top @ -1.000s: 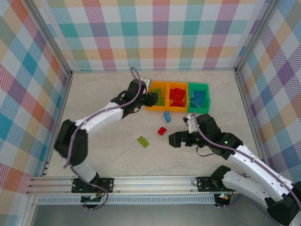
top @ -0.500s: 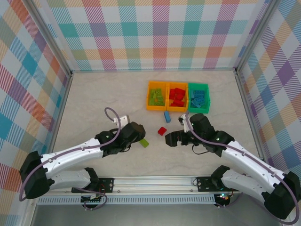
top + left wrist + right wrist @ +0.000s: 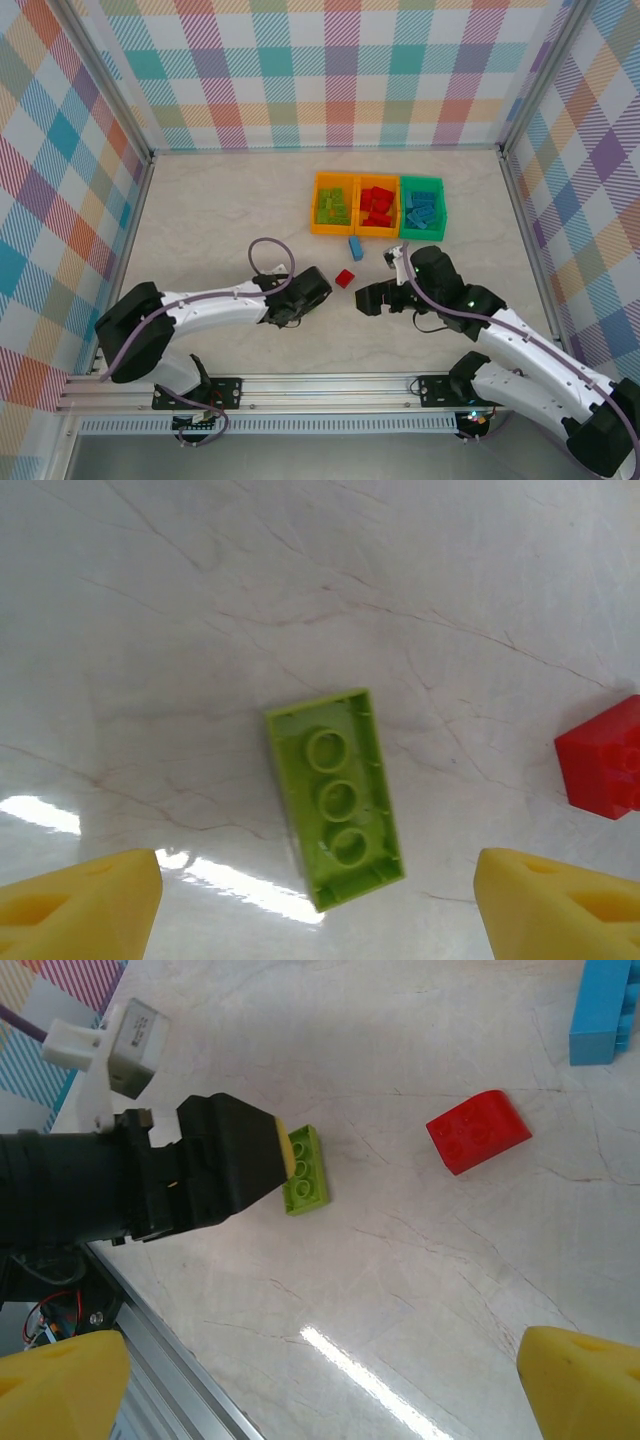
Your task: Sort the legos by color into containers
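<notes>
The containers [image 3: 378,205] stand at the far side, partly filled. The left gripper [image 3: 308,292], jaws apart, hangs over the lime green lego [image 3: 335,798] lying on the table [image 3: 150,600]. The right gripper [image 3: 372,297] is spread and empty too. The pick-up is in hand. Next it should lower, perhaps only a little, and close across the brick's width.

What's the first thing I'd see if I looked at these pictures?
Probably the row of three bins at the far side of the table, two orange and one green, holding green, red and blue bricks. Next, the left gripper hangs open right over a lime green brick, with a red brick and a blue brick lying loose nearby.
</notes>
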`<state>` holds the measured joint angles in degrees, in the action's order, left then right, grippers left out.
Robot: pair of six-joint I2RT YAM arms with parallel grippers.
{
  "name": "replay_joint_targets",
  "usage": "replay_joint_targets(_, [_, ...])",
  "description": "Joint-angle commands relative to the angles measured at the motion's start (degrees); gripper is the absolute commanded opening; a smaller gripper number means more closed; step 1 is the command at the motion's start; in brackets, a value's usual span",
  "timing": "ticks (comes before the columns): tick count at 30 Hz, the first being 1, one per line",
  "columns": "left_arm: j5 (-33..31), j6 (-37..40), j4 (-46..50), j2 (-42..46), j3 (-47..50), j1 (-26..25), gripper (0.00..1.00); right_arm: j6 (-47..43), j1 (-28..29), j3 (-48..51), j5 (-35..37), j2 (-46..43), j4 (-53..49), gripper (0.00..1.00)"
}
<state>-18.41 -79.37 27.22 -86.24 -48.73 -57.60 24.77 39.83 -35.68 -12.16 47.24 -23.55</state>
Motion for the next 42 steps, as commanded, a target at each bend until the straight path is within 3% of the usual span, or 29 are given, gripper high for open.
replay_joint_targets(1, [1.1, 3.3, -1.2, -3.0, -3.3, 0.5, 0.81, -0.3, -0.1, 0.9, 0.6, -0.9, -0.3, 1.00])
replay_joint_targets(4, [1.9, 4.3, 0.8, -5.9, -4.6, 1.4, 0.80, -0.3, -0.1, 0.6, 0.8, -1.1, -0.7, 1.00])
replay_joint_targets(10, [1.3, 4.9, 5.0, -9.6, -5.2, 1.8, 0.63, -0.1, -0.1, 0.6, 1.4, -1.4, -0.8, 1.00])
replay_joint_targets(16, [2.7, 6.4, 4.8, -11.4, -5.1, 2.5, 0.55, 0.7, -0.1, 0.8, 0.7, -1.5, -0.1, 1.00])
replay_joint_targets(22, [2.8, 6.8, 5.7, -9.9, -3.8, 3.0, 0.30, 0.5, -0.1, 0.9, 0.6, -1.9, -0.4, 1.00])
replay_joint_targets(25, [2.1, 8.3, 5.9, -7.4, -3.6, 3.2, 0.25, -0.1, -0.1, 1.0, -2.5, -1.8, 1.3, 1.00])
replay_joint_targets(31, [-3.9, 23.1, 4.6, -0.5, -9.7, 3.8, 0.21, 0.1, -0.1, 1.3, -8.8, -1.1, 6.5, 1.00])
replay_joint_targets(37, [-7.2, 34.8, 0.7, -4.0, -20.4, 10.0, 0.22, 1.3, -0.1, 0.5, -1.7, -2.9, 5.2, 1.00])
replay_joint_targets(42, [0.2, 42.8, -8.1, -14.9, -30.4, 16.1, 0.21, 3.0, -0.1, 1.5, 1.7, -6.3, 4.6, 1.00])
